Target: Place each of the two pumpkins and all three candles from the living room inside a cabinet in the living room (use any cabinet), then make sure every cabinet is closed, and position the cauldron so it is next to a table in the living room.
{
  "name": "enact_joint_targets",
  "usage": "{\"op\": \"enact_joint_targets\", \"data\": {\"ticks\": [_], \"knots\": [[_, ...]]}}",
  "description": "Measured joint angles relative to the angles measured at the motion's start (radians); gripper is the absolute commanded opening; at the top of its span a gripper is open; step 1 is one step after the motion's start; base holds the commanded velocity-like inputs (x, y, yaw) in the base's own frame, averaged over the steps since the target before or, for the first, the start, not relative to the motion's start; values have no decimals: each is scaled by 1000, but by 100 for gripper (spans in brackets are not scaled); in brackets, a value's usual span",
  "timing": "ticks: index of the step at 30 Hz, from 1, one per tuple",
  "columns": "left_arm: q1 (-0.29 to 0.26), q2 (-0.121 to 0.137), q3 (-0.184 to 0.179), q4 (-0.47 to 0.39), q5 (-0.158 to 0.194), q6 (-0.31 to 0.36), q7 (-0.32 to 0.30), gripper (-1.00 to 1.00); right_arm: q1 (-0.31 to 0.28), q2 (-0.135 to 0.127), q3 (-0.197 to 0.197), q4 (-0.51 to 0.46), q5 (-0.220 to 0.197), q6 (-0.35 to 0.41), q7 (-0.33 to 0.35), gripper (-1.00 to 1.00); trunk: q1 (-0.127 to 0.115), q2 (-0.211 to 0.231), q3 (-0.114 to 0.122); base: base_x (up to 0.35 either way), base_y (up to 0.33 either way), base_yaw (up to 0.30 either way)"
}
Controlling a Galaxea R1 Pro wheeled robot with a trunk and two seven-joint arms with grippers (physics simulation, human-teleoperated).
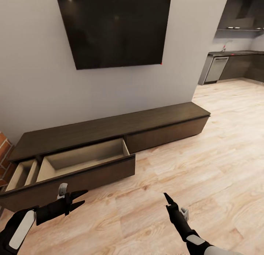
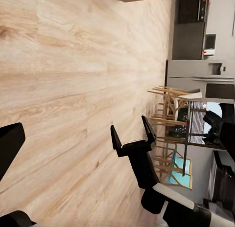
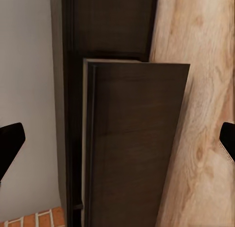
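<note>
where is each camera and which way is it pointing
Head view: on the robot's head, looking forward and down at the cabinet with its open drawer below the TV; left gripper and right gripper show.
Left wrist view: on the left arm, looking across the wood floor toward dining chairs; the right gripper shows, fingers apart.
Right wrist view: on the right arm, looking at the pulled-out drawer front; its own fingers at the edges.
Shared: head and right wrist views both show the open drawer.

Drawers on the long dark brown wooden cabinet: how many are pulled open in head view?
1. One wide open drawer with a pale beige inside near the cabinet's middle; a narrow second compartment of the same drawer at the left end, cut off by the picture's edge, so more may be hidden there.
</note>
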Motion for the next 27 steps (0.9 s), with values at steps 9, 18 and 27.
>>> {"op": "enact_joint_targets", "data": {"ticks": [9,18,27], "knots": [[-1,0,0,0,0,0,0,100,0,1,0,0,0,-2,0,100,-35,63,21,0,0,-250],[-1,-1,0,0,-1,0,0,100,0,0,0,0,3,-2,0,100,-69,126,42,0,0,-250],[-1,-2,0,0,-2,0,1,100,0,0,0,0,3,-2,0,100,-104,189,63,0,0,-251]]}}
